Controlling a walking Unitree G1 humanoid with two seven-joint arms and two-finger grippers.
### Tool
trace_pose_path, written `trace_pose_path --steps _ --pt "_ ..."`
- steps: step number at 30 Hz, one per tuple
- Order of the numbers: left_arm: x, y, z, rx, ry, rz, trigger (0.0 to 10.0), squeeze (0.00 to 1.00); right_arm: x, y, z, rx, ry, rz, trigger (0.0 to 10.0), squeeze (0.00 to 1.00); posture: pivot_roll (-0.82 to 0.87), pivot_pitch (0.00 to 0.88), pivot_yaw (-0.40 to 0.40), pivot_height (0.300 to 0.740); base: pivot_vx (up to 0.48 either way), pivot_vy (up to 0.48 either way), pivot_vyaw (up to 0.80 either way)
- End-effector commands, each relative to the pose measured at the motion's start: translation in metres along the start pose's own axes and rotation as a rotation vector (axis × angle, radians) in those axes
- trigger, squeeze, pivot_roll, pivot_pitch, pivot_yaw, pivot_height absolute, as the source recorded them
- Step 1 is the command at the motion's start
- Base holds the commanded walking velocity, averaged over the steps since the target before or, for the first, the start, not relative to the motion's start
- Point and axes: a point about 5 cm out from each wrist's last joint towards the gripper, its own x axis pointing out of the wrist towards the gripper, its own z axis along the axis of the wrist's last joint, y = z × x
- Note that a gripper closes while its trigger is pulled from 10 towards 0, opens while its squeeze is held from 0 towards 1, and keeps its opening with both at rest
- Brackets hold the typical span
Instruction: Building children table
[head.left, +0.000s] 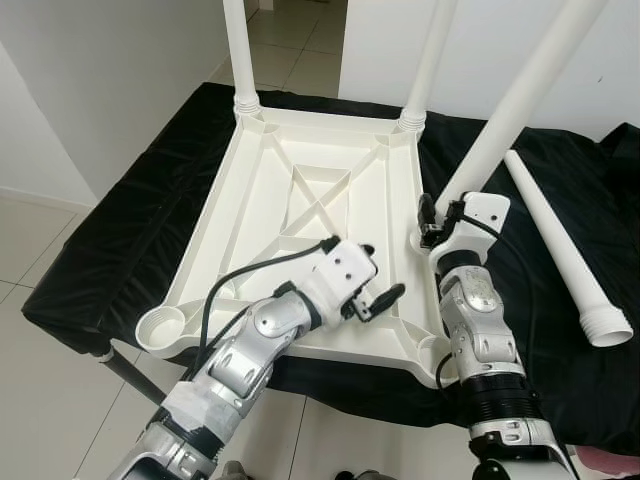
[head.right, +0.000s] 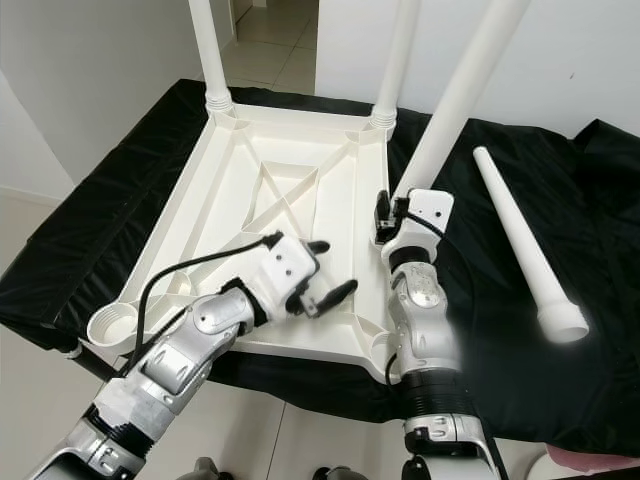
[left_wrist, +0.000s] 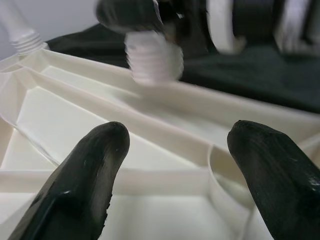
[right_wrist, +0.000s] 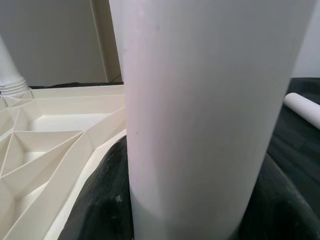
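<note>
Upturned white plastic tabletop (head.left: 300, 200) lies ribbed side up on a black-draped desk, two legs (head.left: 239, 50) already upright at its far corners. Right hand (head.left: 437, 222) is clamped round a third leg (head.left: 520, 95), a smooth tapered tube, long axis tilted up and away, threaded end near the tabletop's right edge. Left hand (head.left: 372, 288) hovers spread wide and empty over the ribbed tabletop, to the left of the near-right socket (left_wrist: 225, 170). Fourth leg (head.left: 560, 245) lies loose on the cloth toward the desk's right edge.
</note>
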Motion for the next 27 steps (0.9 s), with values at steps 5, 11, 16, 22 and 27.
trace_pose_path --steps 5,11,16,22,27 --pt "-0.009 -0.014 -0.017 0.052 0.046 -0.133 10.0 0.0 0.004 -0.004 0.008 -0.015 -0.019 -0.009 10.0 0.0 0.0 0.106 -0.03 0.74 0.0 0.0 0.0" --pt "-0.017 -0.014 -0.018 0.033 0.039 -0.162 10.0 0.0 0.004 -0.004 0.007 -0.017 -0.014 -0.008 10.0 0.0 0.0 0.109 -0.03 0.74 0.0 0.0 0.0" --pt "-0.024 -0.013 -0.02 0.026 0.044 -0.181 10.0 0.0 0.003 -0.004 0.006 -0.017 -0.008 -0.009 10.0 0.0 0.0 0.108 -0.029 0.74 0.0 0.0 0.0" --pt "-0.025 -0.013 -0.03 0.108 0.098 -0.209 10.0 0.0 0.004 -0.002 0.006 -0.018 -0.005 -0.005 10.0 0.0 0.0 0.107 -0.035 0.74 0.0 0.0 0.0" --pt "-0.017 -0.01 -0.043 0.238 0.193 -0.181 10.0 0.0 0.006 -0.001 0.006 -0.025 -0.005 0.002 10.0 0.0 0.0 0.103 -0.034 0.74 0.0 0.0 0.0"
